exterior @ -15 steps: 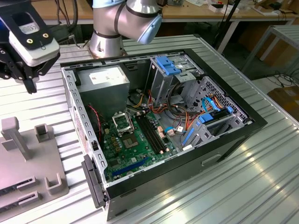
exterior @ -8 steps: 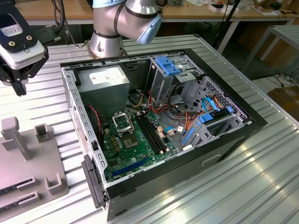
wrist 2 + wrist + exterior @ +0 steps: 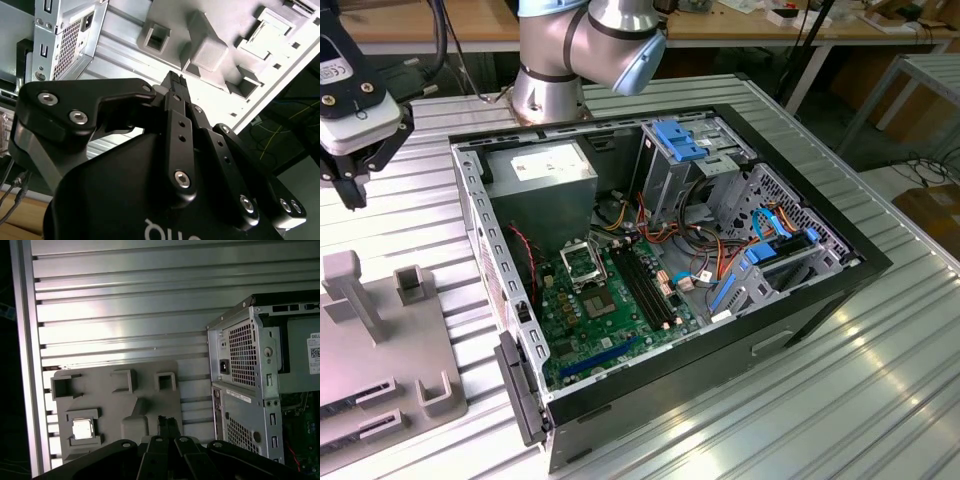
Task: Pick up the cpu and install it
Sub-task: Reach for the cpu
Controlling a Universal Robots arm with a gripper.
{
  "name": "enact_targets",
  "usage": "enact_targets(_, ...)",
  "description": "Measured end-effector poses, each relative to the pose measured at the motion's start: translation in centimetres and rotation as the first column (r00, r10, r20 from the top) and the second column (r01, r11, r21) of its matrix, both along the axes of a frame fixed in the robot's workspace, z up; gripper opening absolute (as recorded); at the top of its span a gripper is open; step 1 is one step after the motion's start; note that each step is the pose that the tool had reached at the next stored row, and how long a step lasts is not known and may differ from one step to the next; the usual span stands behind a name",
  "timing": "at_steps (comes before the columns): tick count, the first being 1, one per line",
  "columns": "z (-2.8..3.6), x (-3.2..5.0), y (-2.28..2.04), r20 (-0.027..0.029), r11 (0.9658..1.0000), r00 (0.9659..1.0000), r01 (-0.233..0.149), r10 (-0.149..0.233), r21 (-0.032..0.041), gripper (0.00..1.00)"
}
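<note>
cpu (image 3: 82, 429) sat in a grey fixture (image 3: 116, 409) pocket, clear of the pincer (image 3: 167, 420), whose tips were together, empty. Exterior view: pincer at 10 o'clock from the case (image 3: 740, 345), open desk (image 3: 430, 205) around it.

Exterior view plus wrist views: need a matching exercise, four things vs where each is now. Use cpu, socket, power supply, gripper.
Things:
1. cpu
2. socket
3. power supply
4. gripper

Places:
A. on the green motherboard, beside the memory slots
B. above the grey tray, outside the case
C. in a square pocket of the grey tray
D. in the case corner nearest the arm's base

Pairs: 1-C, 2-A, 3-D, 4-B
</note>
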State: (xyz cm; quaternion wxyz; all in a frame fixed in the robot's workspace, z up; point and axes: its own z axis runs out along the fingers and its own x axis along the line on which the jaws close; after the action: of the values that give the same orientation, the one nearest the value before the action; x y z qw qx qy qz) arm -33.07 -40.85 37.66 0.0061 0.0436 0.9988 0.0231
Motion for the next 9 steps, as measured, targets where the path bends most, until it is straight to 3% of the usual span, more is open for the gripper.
enact_targets(9, 0.0, -0.17, -0.01, 0.0001, 1.0, 1.0, 0.0, 0.0, 0.0, 0.11)
